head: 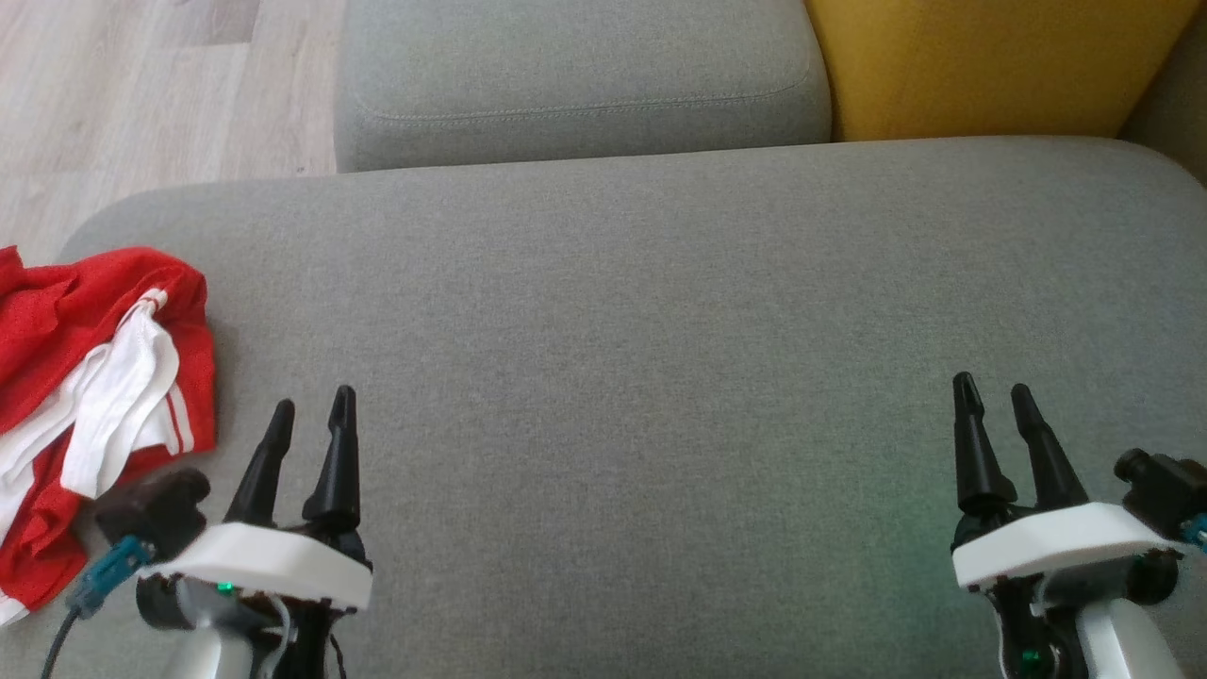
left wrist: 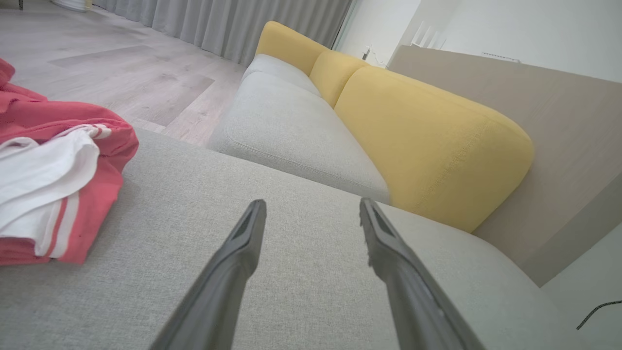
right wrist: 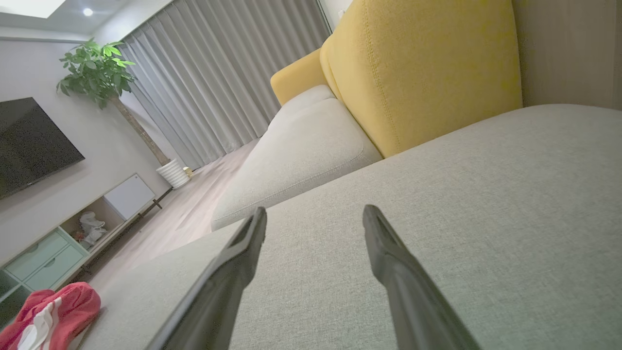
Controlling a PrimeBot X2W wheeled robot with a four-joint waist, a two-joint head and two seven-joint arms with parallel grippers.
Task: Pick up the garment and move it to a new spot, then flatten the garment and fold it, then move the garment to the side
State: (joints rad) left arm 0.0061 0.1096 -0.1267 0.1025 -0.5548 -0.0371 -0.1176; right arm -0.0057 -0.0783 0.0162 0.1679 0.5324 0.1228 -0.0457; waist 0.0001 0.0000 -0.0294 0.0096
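Left pincer [head: 313,399] sits low on the left of the head view, its dark fingers pointing up and away and leaning a touch inward. The jaws are spread wide with nothing between them. Beneath it is the white left wrist shell [head: 273,566], and the dark left wrist camera [head: 156,509] juts out on the outer side. Over to the right pincer [head: 991,384], low on the right: it also leans slightly inward, parted and empty, above the right wrist shell [head: 1047,542], with the right wrist camera [head: 1165,486] outboard. Along the left wrist view the left fingers [left wrist: 233,262] rise in a V, tips well apart. The right fingers [right wrist: 403,272] show the same in the right wrist view. The two arms are about level and far apart.
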